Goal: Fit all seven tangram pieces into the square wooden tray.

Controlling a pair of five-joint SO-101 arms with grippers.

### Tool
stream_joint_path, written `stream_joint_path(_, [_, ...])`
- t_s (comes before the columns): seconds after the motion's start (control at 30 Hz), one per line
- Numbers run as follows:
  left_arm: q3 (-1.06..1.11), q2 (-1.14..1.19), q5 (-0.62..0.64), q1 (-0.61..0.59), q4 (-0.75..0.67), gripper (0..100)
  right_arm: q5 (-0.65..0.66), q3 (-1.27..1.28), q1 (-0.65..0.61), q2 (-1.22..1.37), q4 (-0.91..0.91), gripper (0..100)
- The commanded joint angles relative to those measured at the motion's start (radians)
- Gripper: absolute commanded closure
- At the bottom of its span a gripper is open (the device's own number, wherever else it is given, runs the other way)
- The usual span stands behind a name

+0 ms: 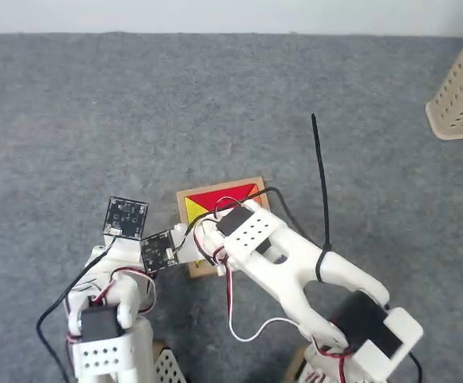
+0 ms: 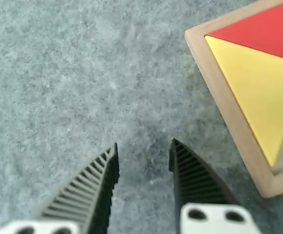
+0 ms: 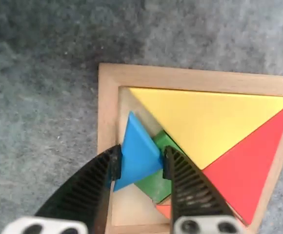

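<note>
Right gripper (image 3: 141, 158): clamped on blue triangle (image 3: 136, 146)
Piece: over wooden tray (image 3: 107, 122), at its bare corner, long edge along the rim, tip toward yellow triangle (image 3: 205, 122)
Left gripper (image 2: 144, 151): parted, empty, over carpet (image 2: 58, 73) beside the tray

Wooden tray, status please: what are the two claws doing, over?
Right gripper shut on blue triangle, above the tray. Left gripper open over carpet beside it. Yellow triangle, red triangle seated; green piece beneath the blue.

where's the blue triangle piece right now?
Right wrist view: the blue triangular tangram piece is held in the right gripper over the square wooden tray, above its bare corner and overlapping the green piece.
</note>
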Motion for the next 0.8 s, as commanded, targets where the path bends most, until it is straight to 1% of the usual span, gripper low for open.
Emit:
stream_joint_path(0.0, [-0.012, -0.018, -0.005, 0.003, 0.006, 83, 0.092, -0.057, -0.024, -0.012, -0.019, 93.8])
stream_joint_path(0.07, [-0.012, -0.018, -0.005, 0.003, 0.006, 83, 0.117, -0.057, -0.024, -0.013, -0.016, 93.8])
stream_joint_path(0.27, [-0.012, -0.018, -0.005, 0.003, 0.006, 83, 0.118, -0.058, -0.024, -0.013, -0.033, 93.7])
stream_joint_path(0.77, [-0.012, -0.018, -0.005, 0.003, 0.006, 83, 0.083, -0.086, -0.024, -0.016, -0.027, 93.6])
